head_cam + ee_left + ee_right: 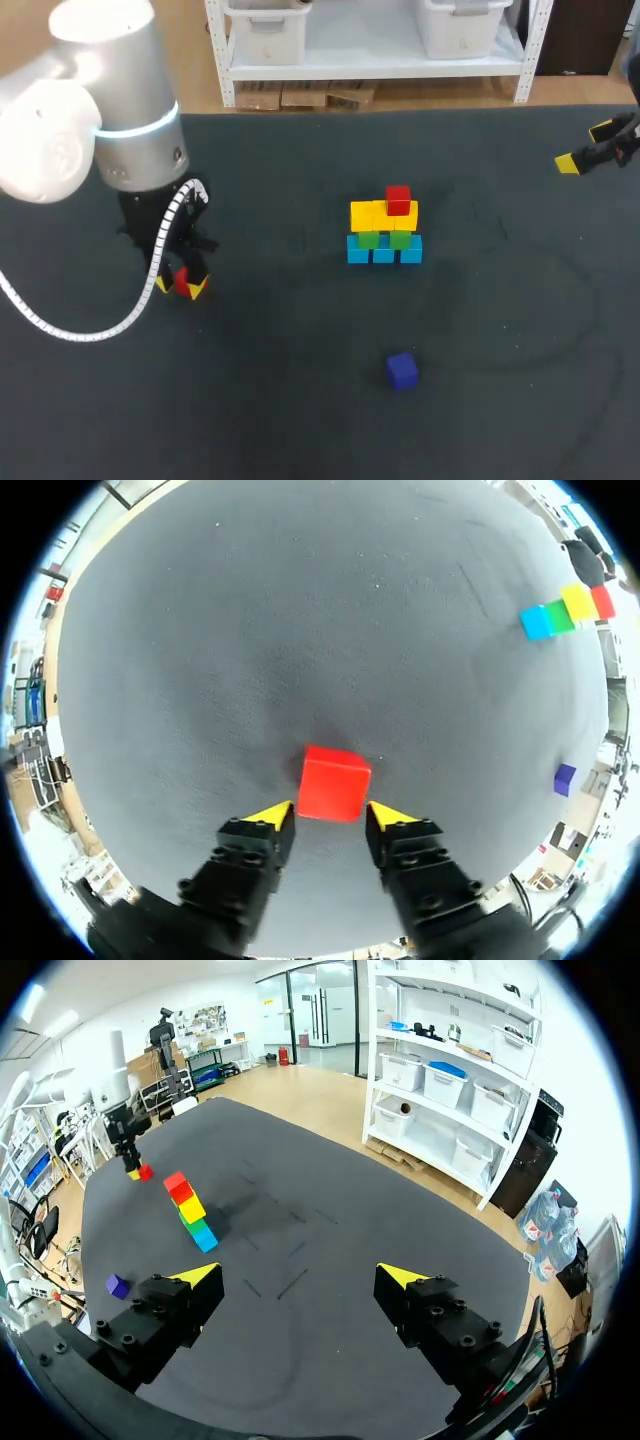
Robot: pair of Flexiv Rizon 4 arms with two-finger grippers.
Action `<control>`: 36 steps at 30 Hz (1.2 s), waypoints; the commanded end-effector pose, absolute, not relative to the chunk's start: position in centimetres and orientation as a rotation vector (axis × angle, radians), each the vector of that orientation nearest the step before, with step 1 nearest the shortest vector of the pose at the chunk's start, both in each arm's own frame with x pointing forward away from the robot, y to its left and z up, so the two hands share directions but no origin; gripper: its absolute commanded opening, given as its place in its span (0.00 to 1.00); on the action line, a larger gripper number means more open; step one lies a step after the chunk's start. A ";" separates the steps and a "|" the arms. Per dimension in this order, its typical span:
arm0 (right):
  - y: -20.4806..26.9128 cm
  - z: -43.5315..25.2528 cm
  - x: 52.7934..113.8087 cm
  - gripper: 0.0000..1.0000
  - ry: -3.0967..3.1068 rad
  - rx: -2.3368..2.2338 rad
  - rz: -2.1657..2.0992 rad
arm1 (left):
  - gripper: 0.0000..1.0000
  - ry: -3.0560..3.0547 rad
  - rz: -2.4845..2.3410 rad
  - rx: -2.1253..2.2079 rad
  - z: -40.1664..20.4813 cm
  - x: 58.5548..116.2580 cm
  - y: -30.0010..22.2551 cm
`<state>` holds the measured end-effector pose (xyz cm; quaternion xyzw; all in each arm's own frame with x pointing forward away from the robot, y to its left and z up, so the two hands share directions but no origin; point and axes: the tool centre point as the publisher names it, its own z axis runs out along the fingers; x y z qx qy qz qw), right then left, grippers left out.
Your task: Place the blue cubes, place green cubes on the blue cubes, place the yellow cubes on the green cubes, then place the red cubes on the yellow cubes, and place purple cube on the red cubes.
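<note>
The left gripper (pixel 181 285) is closing on a loose red cube (pixel 334 783) on the table (pixel 300 420), well left of the stack (pixel 385 232) of blue, green, yellow and red cubes. The purple cube (pixel 402 370) is lying apart from both. The right gripper (pixel 585 147) is hanging with its fingers spread wide at the table's right edge

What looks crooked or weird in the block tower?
Nothing is knocked over or broken. The yellow cubes stick out past the green cubes, and the red cube on top sits off to one side.
</note>
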<state>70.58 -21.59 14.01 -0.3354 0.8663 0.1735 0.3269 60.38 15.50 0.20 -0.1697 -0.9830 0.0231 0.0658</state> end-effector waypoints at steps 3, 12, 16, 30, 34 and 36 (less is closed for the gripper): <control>-21.6 14.0 70.7 1.00 2.267 -0.881 0.460 | 0.00 -2.975 0.023 -0.498 0.4 60.4 15.3; -21.6 14.0 70.7 1.00 2.267 -0.881 0.460 | 0.00 -2.995 0.001 -0.645 1.7 61.0 13.9; -21.6 14.0 70.7 1.00 2.267 -0.881 0.460 | 0.00 -2.862 -0.058 -1.060 3.5 62.7 11.4; -21.6 14.0 70.7 1.00 2.267 -0.881 0.460 | 0.00 -2.161 -0.041 -1.844 8.3 69.1 4.2; -21.6 14.0 70.7 1.00 2.267 -0.881 0.460 | 0.00 -2.070 -0.087 -1.909 8.1 70.4 2.9; -21.6 14.0 70.7 1.00 2.267 -0.881 0.460 | 0.00 -2.026 -0.101 -1.952 8.0 70.9 2.4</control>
